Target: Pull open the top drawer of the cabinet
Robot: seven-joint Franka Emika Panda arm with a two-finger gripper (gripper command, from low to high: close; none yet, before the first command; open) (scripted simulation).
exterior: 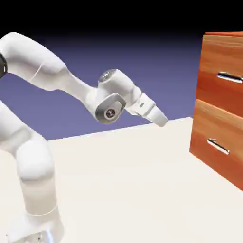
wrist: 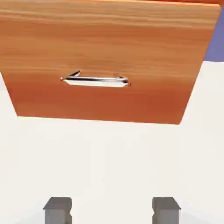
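Well, top drawer (exterior: 221,69) closed, pincer (wrist: 112,211) tips well apart, nothing between.

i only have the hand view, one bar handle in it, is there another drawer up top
Observer: Yes, the exterior view shows a top drawer with its own silver bar handle, above the lower drawer.
Operator: is the gripper touching the cabinet yet
Observer: No, the gripper is well short of the cabinet, with a visible gap between them.
Operator: top drawer open at all
Observer: No, its front looks flush with the lower one.
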